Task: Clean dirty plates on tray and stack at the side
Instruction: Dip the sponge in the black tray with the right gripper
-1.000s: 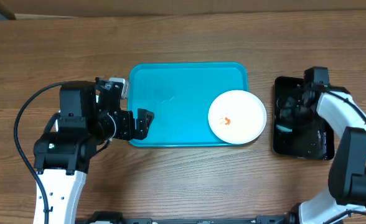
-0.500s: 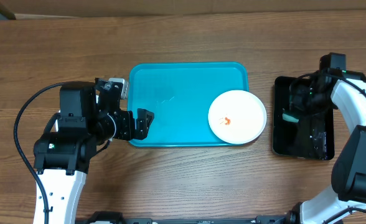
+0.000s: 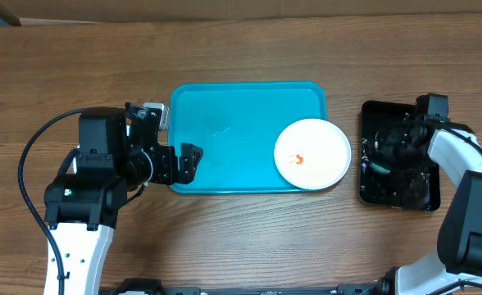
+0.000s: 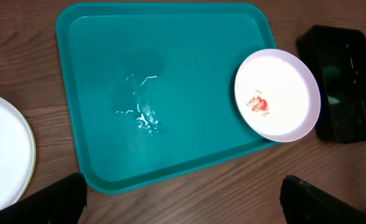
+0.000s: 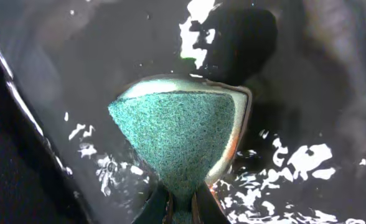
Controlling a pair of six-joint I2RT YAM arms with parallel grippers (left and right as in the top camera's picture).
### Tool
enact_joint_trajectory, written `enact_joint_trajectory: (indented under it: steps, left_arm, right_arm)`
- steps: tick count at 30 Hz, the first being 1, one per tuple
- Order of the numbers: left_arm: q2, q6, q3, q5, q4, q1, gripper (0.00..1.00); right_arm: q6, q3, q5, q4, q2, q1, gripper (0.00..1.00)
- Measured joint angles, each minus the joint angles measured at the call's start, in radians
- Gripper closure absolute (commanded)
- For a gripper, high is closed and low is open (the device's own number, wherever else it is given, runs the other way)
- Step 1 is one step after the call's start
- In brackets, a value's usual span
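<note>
1. Right arm has swung back down over the black tray (image 3: pixel 425 197) after lifting toward its far end half a second ago. Left arm, plate and tray haven't shifted.
2. Right gripper (image 5: pixel 182 202): jaws pinching one narrow corner of the green sponge (image 5: pixel 177 140), which sits in the wet black tray.
3. Left gripper (image 4: pixel 189 202): jaws spread wide, holding nothing, hovering at the turquoise tray's (image 3: pixel 225 106) left end.
4. Dirty plate (image 3: pixel 312 154), white with a red smear, lies at the tray's right end and overlaps the rim toward the black tray.
5. Second white plate (image 4: pixel 2 155) is on the bench (image 3: pixel 241 238) left of the tray. I can't tell if anything is under it.
6. Risks, my read:
   - The corner-only grip could let the sponge pivot or slip out under scrub load.
   - The plate straddles the rim with nothing bracing it, so a sideways wipe could rock it or slide it off.
   - A soaked sponge would drip across the bench in transit.
</note>
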Motion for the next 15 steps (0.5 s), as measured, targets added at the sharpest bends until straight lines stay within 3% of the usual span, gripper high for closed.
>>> enact_joint_trajectory:
  steps: [9,15]
  left_arm:
    - [0.0,0.0,0.0,0.0,0.0,0.0,0.0]
    - [0.0,0.0,0.0,0.0,0.0,0.0,0.0]
  right_arm:
    - [-0.007,0.254,-0.003,-0.293,0.029,-0.001,0.96]
    - [-0.009,0.349,-0.003,-0.343,0.023,-0.001,0.96]
